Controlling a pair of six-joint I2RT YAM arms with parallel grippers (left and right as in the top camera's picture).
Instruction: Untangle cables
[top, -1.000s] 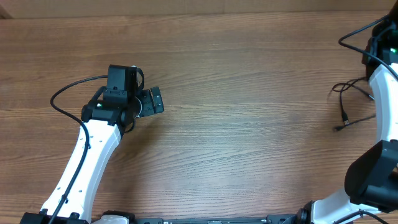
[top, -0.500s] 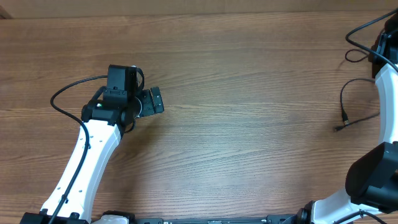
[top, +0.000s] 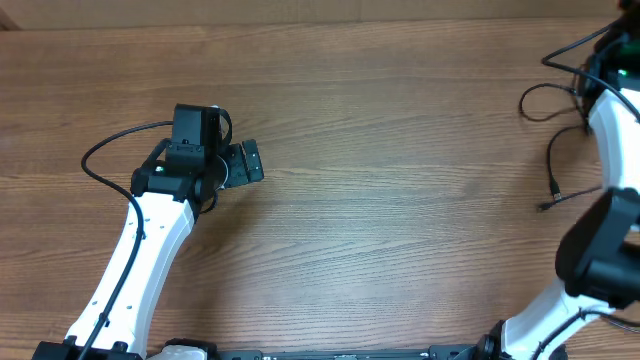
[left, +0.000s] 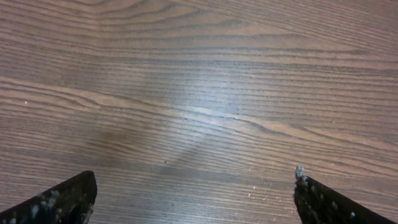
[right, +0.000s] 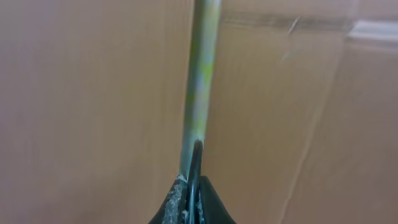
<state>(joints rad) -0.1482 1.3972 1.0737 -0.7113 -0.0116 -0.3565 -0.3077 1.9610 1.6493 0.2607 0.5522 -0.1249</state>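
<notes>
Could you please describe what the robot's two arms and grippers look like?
Both arms have smooth white links with black joints: the left arm and the right arm. A thick black wire loops out beside the left arm, and a small green light glows near its wrist. The left gripper and right gripper are black, with fingertips flecked by pale scuffs.
</notes>
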